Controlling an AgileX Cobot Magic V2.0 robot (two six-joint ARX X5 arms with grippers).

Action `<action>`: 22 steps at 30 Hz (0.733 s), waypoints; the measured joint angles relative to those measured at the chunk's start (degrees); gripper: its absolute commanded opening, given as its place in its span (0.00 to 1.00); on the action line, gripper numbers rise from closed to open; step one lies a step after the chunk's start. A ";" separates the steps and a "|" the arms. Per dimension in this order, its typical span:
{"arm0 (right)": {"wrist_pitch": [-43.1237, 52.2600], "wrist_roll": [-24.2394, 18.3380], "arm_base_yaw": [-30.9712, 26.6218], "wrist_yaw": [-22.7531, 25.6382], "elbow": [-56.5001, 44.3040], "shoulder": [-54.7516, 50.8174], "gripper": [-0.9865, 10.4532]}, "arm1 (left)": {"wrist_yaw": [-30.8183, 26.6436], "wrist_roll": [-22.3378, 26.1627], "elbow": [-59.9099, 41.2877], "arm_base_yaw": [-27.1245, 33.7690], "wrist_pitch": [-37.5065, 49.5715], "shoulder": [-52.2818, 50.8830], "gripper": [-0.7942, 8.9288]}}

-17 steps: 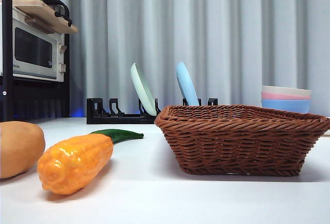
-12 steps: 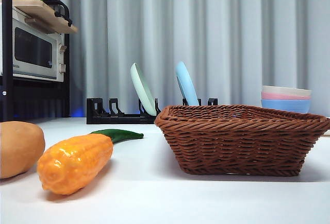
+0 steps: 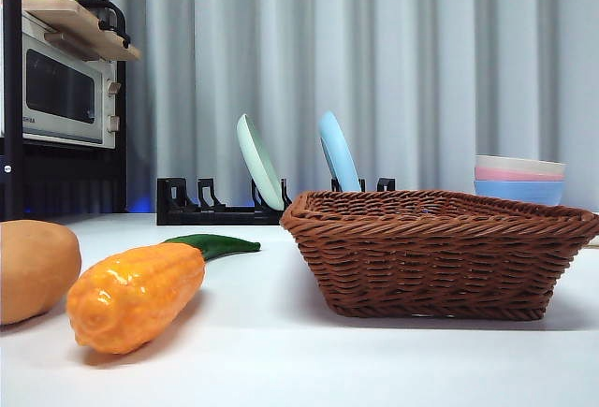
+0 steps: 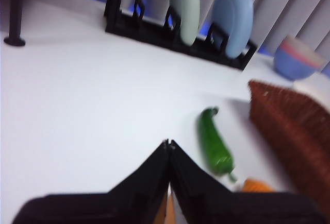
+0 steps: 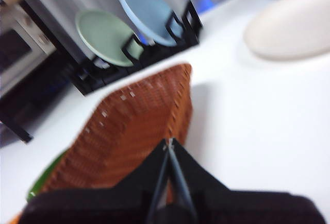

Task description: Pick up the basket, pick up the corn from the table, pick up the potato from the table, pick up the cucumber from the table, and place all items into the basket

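Note:
The brown wicker basket (image 3: 440,253) stands on the white table (image 3: 281,351), right of centre. The bumpy orange corn (image 3: 136,295) lies at the front left, with the tan potato (image 3: 33,269) beside it at the left edge. The dark green cucumber (image 3: 213,244) lies just behind the corn. My left gripper (image 4: 168,142) hangs shut and empty above the table, with the cucumber (image 4: 214,142) and a sliver of corn (image 4: 256,185) close by. My right gripper (image 5: 168,142) is shut and empty short of the basket. Neither arm shows in the front view.
A black dish rack (image 3: 220,203) with a green plate (image 3: 260,162) and a blue plate (image 3: 338,152) stands at the back. Stacked bowls (image 3: 519,179) sit behind the basket. A microwave (image 3: 61,94) sits on a shelf at far left. A white plate (image 5: 294,26) lies beyond the basket.

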 measured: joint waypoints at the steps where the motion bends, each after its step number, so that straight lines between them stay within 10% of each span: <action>1: 0.11 0.04 0.00 -0.02 1.16 0.66 0.08 | 0.00 -0.24 1.42 0.00 -0.24 0.15 0.07; 13: -0.04 -0.13 0.00 -0.02 16.50 20.59 0.08 | 0.74 -0.59 17.14 0.00 -0.52 14.36 0.07; 22: -8.02 -6.21 0.00 -5.33 29.81 42.31 0.09 | 11.61 2.58 27.02 0.00 -3.08 32.63 0.07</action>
